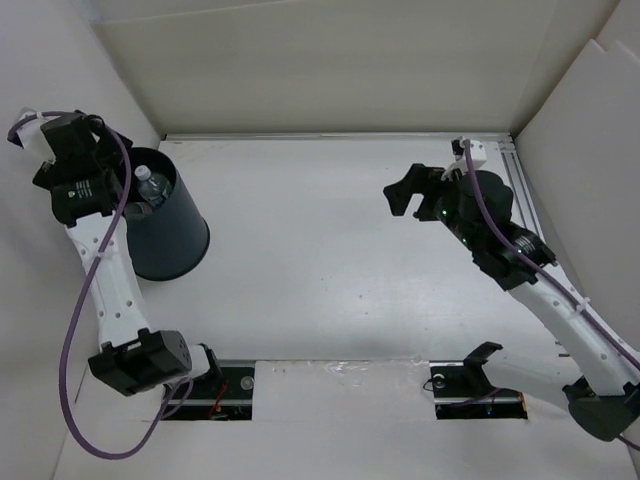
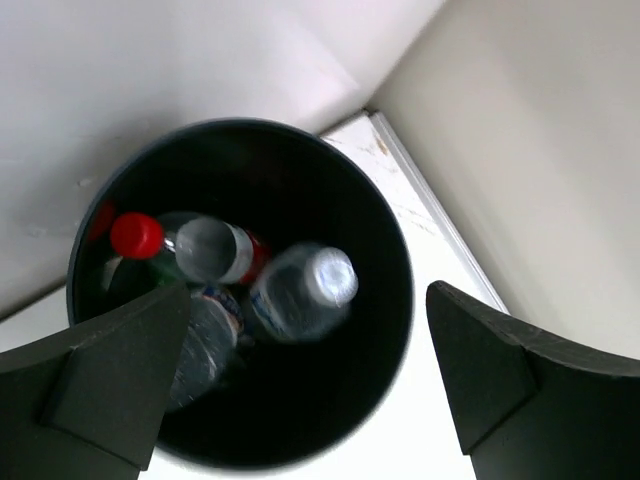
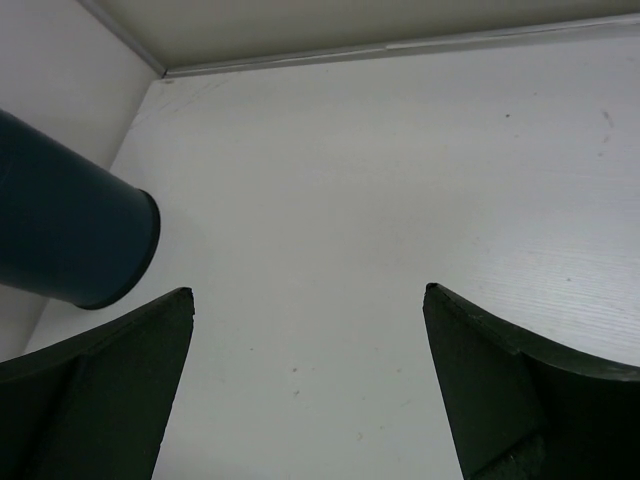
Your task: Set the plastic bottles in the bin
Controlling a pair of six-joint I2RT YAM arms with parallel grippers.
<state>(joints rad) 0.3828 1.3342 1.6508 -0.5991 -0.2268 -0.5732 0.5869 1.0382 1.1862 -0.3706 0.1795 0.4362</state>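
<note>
Top view: the bin (image 1: 172, 238) stands upright at the table's (image 1: 330, 260) far left. A clear bottle (image 1: 148, 186) shows in its mouth, cap upward. The right gripper (image 1: 405, 192) hangs well apart at the far right.

Left wrist view: the left gripper (image 2: 308, 290) hovers over the bin, fingers spread wide, holding nothing. Inside lean at least four bottles, long axes roughly upright: the clear one, a red-capped green bottle (image 2: 137, 238), a red-labelled bottle (image 2: 218, 251) and a blue-white-labelled bottle (image 2: 205, 335).

Right wrist view: the right gripper is wide and empty over bare table, with the bin at the left.
</note>
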